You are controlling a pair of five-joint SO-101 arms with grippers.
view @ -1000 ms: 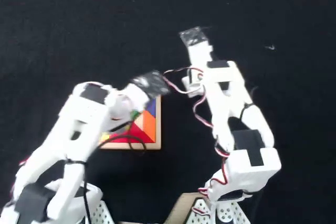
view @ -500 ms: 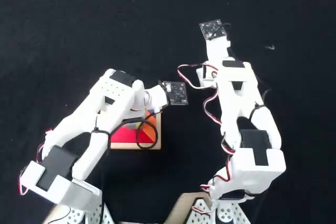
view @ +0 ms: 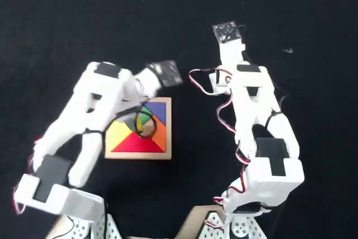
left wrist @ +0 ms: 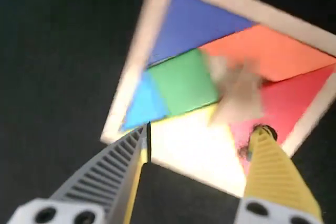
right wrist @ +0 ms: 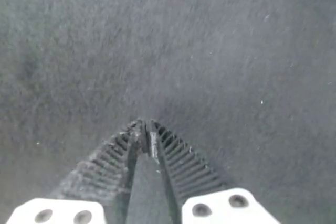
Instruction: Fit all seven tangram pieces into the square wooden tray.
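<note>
Left side: the square wooden tray (view: 137,155) lies flat on the black counter (view: 56,37), under the left arm. The left claw (left wrist: 202,131) hangs over it, spread wide and holding nothing. Between its fingers we read the blue triangle (left wrist: 197,24), green square (left wrist: 182,83), light-blue triangle (left wrist: 145,104), orange parallelogram (left wrist: 273,59), red triangle (left wrist: 286,103) and a yellow piece (left wrist: 189,148), all lying inside the rim, edges touching. A pale smear (left wrist: 236,93) sits over the middle; we cannot tell what it is. That makes six pieces counted; the seventh we cannot confirm. In the high view a black cable loop (view: 144,124) and the arm cover part of the tray. We judge the task to be at its last step: checking or settling the fit. The next move calls for a clear look at the hidden part, a gentle press on any piece standing proud, then a straight lift off. Right side: the right claw (right wrist: 142,128) is pinched together, empty, over bare counter well apart from the tray.
</note>
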